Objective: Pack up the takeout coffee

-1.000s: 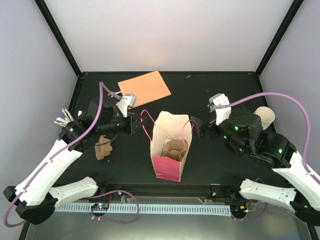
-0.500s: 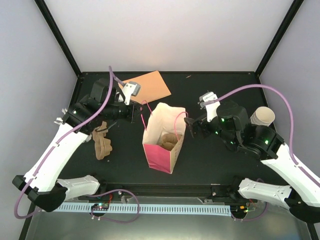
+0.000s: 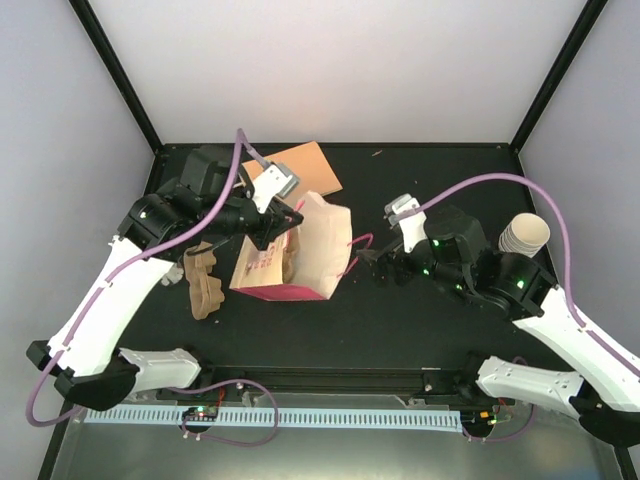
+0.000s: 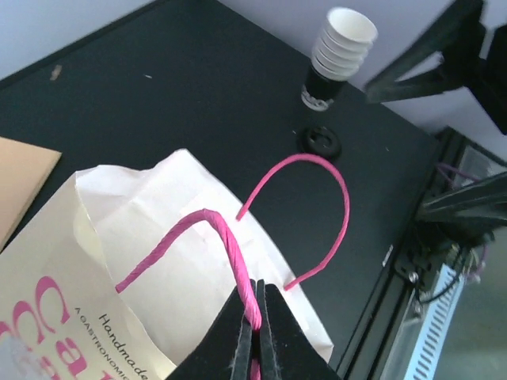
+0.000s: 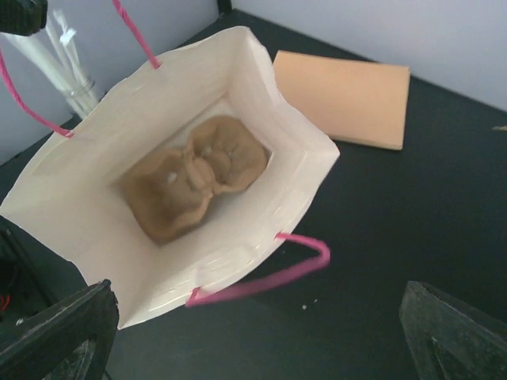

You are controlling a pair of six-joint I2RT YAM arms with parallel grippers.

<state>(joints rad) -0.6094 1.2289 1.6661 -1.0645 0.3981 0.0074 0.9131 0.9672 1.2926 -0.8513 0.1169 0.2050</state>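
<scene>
The takeout coffee, a cream ribbed cup with a dark base, stands at the table's right side behind my right arm; the left wrist view shows the takeout coffee upright. The white paper bag with pink print hangs tipped, its mouth turned right. My left gripper is shut on one pink handle of the bag, tips at the left gripper. My right gripper stands open just short of the other pink handle. A brown pulp carrier lies inside the bag.
A second brown pulp carrier lies on the table left of the bag. An orange pad sits at the back. White sticks in a jar stand at the left edge. A small black ring lies near the cup.
My left gripper has risen and pulled the handle back and a little right, tipping the bag so its base swings left and its mouth leans right. My right gripper has moved left, closer to the bag's mouth.
</scene>
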